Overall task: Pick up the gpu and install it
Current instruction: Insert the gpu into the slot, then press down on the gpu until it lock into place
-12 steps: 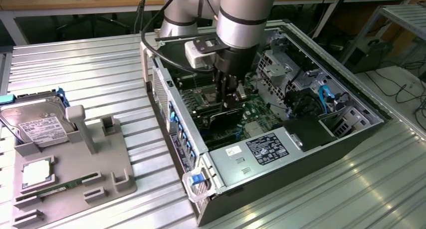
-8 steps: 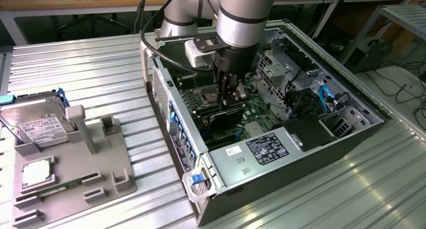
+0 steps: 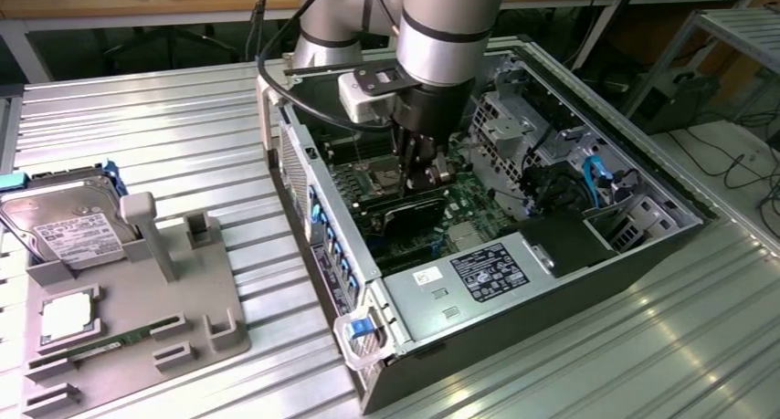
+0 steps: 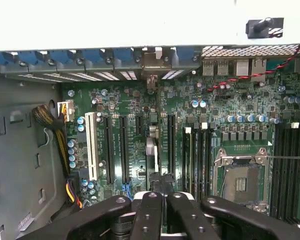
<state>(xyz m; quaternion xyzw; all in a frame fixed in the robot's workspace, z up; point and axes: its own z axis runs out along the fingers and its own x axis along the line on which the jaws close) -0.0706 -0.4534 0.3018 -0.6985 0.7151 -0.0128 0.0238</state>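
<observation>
1. The gripper is down inside the open computer case, near the middle of the motherboard. Its fingers are clenched together.
2. The gpu is inside the case too. It sits directly under the fingertips, on the near side of the board over the expansion slots.
3. The clenched fingers do not pinch the card's upper edge; whether they press on it cannot be told.
4. Done, judging by how things lie: the card is off the grey holder tray on the exterior view's left. It has been brought to its slot area.
5. On that tray are the hard drive and the memory stick, well apart from the gripper.
6. Open: the pictures do not show whether the card is fully seated, nor whether its bracket end meets the rear slot openings. I would judge the install to be in its last stage, not confirmed finished.
</observation>
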